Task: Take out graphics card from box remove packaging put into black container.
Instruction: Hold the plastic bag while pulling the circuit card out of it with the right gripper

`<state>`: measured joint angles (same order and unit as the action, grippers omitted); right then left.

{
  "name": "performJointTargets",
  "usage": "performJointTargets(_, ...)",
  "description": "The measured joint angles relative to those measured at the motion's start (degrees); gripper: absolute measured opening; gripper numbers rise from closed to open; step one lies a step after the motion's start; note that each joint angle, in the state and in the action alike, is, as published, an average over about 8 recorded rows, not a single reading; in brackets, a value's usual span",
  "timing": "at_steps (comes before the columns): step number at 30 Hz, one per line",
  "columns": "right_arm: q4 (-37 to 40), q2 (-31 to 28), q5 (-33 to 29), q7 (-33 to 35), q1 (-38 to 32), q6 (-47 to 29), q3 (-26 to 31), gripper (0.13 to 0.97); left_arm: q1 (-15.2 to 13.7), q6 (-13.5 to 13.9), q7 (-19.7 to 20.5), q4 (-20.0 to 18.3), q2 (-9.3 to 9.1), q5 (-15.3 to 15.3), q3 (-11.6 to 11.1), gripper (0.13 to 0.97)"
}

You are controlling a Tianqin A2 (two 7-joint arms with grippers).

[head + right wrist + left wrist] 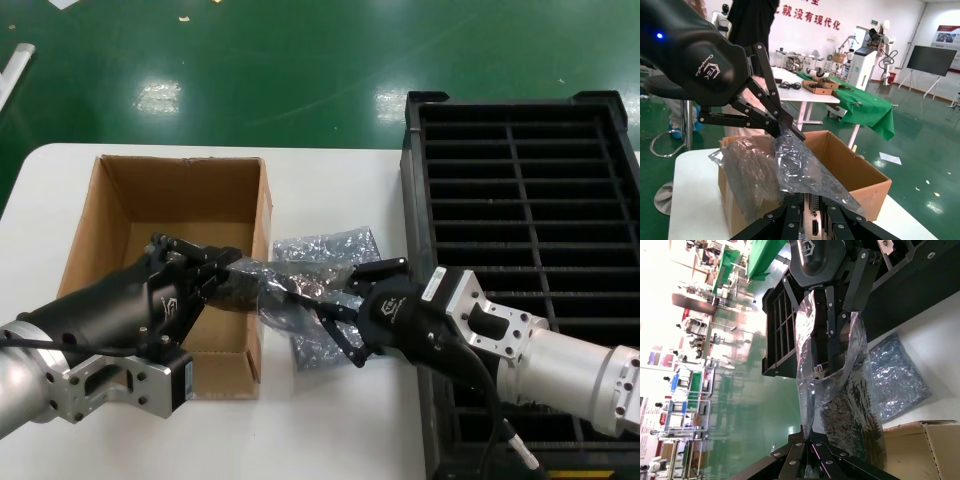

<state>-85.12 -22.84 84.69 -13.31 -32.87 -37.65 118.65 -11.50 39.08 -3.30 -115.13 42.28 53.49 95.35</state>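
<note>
The packaging (pixel 285 292), a crinkly silver bag, hangs stretched between my two grippers just right of the box (pixel 262 225). My left gripper (pixel 238 258) is shut on the bag's closed end (pixel 826 405); its own fingertips (pixel 805 439) pinch the film. My right gripper (pixel 322 305) is shut on the graphics card (pixel 815 222) by its metal bracket, whose ports show between its fingers at the bag's open mouth. The card's dark board stays mostly inside the bag (pixel 765 175). The black container (pixel 412 200) stands to the right.
A second silver bag (pixel 335 247) lies flat on the white table (pixel 330 420) beneath the held one, between box and crate. The open cardboard box (pixel 860 175) sits at the left. Green floor lies beyond the table's far edge.
</note>
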Motion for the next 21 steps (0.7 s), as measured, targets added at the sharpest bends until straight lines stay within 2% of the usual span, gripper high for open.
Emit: performJointTargets(21,-6.25,-3.23,-2.33,-2.49,2.31,-0.02,-1.48,0.184,0.00,0.00,0.00,0.00,0.00,0.00,0.00,0.138)
